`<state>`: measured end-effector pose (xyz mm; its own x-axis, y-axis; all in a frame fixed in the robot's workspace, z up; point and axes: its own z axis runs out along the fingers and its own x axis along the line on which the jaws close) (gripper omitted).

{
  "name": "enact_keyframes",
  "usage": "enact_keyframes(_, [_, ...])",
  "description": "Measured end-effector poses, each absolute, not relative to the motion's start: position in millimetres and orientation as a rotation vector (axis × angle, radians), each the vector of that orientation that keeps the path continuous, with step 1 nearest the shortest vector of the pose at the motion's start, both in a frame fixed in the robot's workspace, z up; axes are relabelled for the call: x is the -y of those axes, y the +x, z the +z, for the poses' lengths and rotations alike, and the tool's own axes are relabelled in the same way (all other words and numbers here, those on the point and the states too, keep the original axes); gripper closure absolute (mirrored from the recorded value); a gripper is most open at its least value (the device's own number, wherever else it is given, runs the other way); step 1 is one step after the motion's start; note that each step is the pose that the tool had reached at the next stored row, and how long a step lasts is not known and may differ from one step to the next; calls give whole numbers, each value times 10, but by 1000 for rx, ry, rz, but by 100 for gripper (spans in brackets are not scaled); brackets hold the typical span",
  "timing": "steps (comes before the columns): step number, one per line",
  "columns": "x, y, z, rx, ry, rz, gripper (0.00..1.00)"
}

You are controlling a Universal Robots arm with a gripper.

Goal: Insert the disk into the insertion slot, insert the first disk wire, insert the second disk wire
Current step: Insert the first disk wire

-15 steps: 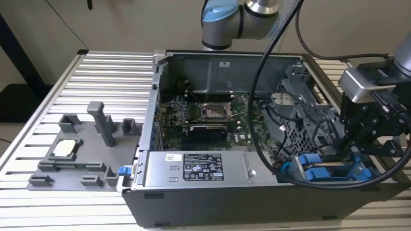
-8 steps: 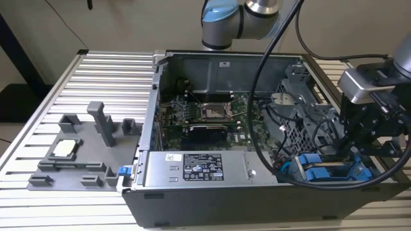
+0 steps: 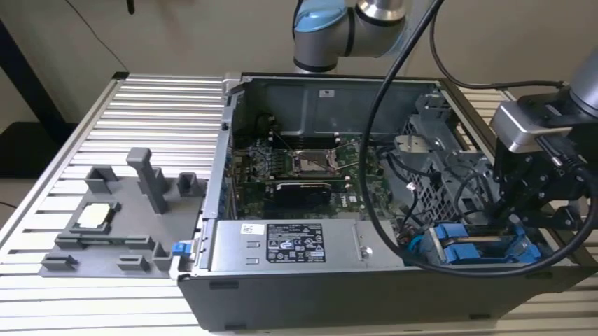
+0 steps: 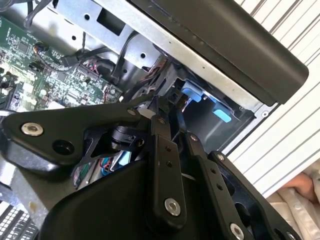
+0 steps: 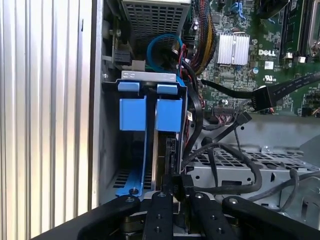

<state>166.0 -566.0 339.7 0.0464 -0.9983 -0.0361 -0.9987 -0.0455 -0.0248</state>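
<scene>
Pinching the black plug of a disk wire (image 5: 181,181) between its fingers (image 5: 161,212), the gripper (image 5: 179,194) hangs right at the mouth of the insertion slot (image 5: 149,75), jaws pressed in on that plug in the first wrist view. Whether this is wire 1 or wire 2, I cannot tell. The wire's black lead curls away from the plug across the perforated cage (image 5: 235,160). And the disk (image 5: 164,150) is in the slot, standing on edge between the blue rails, with 2 blue tabs (image 5: 133,113) side by side at its far end. The plug sits just beside the disk's near edge; touching or a hair apart, I cannot tell.

Out to the exterior view, and take the power-supply box (image 3: 280,245) as our marker. The slot's blue parts sit just beside the box on the exterior view's right, along the same wall of the computer case (image 3: 374,301), and the gripper (image 3: 512,222) dips in above them. Beyond the box, deeper in the case, lies the green motherboard (image 3: 299,164). On the box's other side, the exterior view's left, outside the case, a grey fixture tray (image 3: 103,241) rests on the ribbed table (image 3: 140,119). A thick black cable (image 3: 383,126) loops from the arm down past the box's corner on the exterior view's right.
</scene>
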Motion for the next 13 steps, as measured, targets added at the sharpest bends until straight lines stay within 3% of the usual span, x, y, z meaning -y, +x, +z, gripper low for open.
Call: enact_keyframes(13, [5679, 1660, 3343, -2153, -2229, 13, 81])
